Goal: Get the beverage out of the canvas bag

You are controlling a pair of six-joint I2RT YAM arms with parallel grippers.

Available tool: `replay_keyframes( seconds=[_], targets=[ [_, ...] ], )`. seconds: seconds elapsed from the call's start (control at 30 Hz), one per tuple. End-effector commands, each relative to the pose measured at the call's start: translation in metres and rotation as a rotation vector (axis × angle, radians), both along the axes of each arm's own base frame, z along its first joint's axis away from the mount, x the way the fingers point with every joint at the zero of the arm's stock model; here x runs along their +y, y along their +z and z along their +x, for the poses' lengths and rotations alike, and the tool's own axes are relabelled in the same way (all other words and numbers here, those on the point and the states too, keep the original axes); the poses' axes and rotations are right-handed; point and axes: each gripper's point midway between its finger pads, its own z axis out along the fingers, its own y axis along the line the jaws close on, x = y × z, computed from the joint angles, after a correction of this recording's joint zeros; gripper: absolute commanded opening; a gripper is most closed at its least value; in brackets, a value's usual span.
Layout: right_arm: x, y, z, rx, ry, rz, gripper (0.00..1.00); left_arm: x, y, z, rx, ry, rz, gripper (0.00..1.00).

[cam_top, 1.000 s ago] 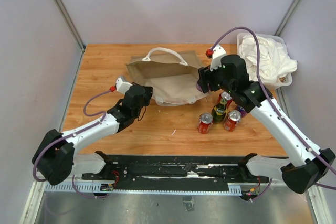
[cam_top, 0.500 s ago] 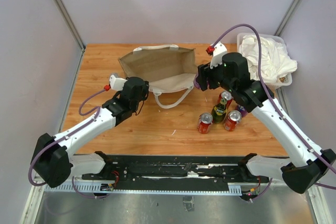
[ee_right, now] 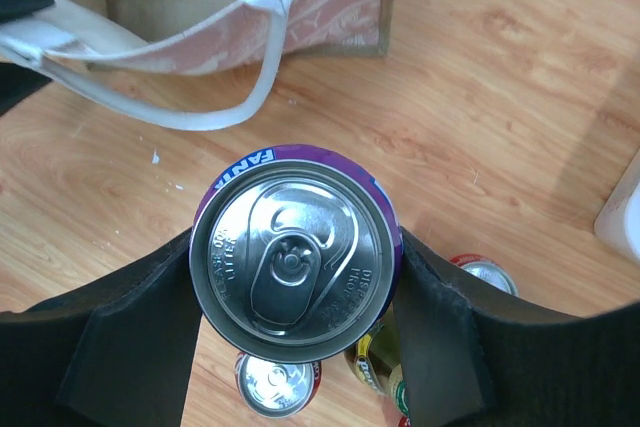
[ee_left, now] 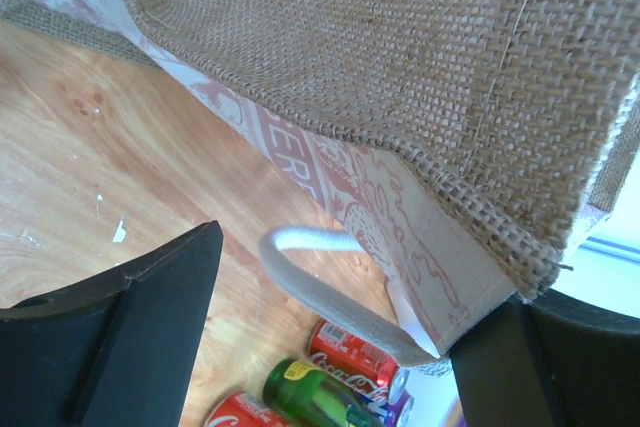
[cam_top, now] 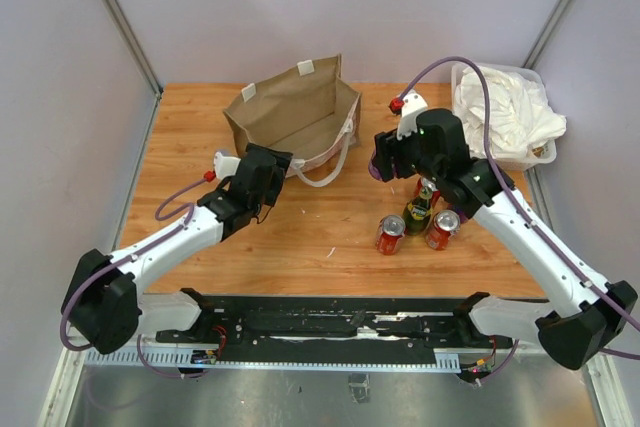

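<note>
From where I stand, the right tool (ee_right: pixel 295 319) is clamped around a purple soda can (ee_right: pixel 292 252), held upright above the counter (cam_top: pixel 300 252). The can is outside the canvas bag (cam_top: pixel 290 117), which stands just beyond it with its mouth open. As I judge it, the step in hand is setting the can down. The red cans (cam_top: pixel 390 235) and green bottle (cam_top: pixel 417 212) sit almost beneath it, so it should go straight down onto bare wood beside them and be let go only once its base rests flat. The left tool (ee_left: pixel 330 342) is spread open, gripping nothing, close against the bag's wall. The rope handle (ee_left: pixel 330 292) loops between its fingers and could snag.
</note>
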Motion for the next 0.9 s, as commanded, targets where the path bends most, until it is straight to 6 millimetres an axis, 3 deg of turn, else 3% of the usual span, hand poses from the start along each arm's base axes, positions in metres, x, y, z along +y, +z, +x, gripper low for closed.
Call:
replay_keyframes(
  seconds=[0.0, 0.2, 0.43, 0.67, 0.87],
  targets=[
    [0.01, 0.004, 0.008, -0.047, -0.003, 0.051, 0.01, -0.005, 0.017, 0.0, -0.053, -0.036, -0.032, 0.92],
    [0.019, -0.026, 0.021, -0.006, -0.001, 0.018, 0.01, 0.004, 0.043, -0.001, -0.142, -0.036, 0.006, 0.99],
    [0.027, -0.068, 0.043, 0.055, -0.023, -0.045, 0.01, 0.015, 0.071, -0.008, -0.231, -0.047, 0.061, 1.0],
    [0.034, -0.117, 0.061, 0.124, -0.045, -0.08, 0.01, 0.032, 0.073, -0.023, -0.269, -0.058, 0.144, 1.0],
    [0.03, -0.149, 0.065, 0.176, -0.076, -0.102, 0.01, 0.053, 0.072, -0.035, -0.278, -0.085, 0.339, 1.0]
  ],
)
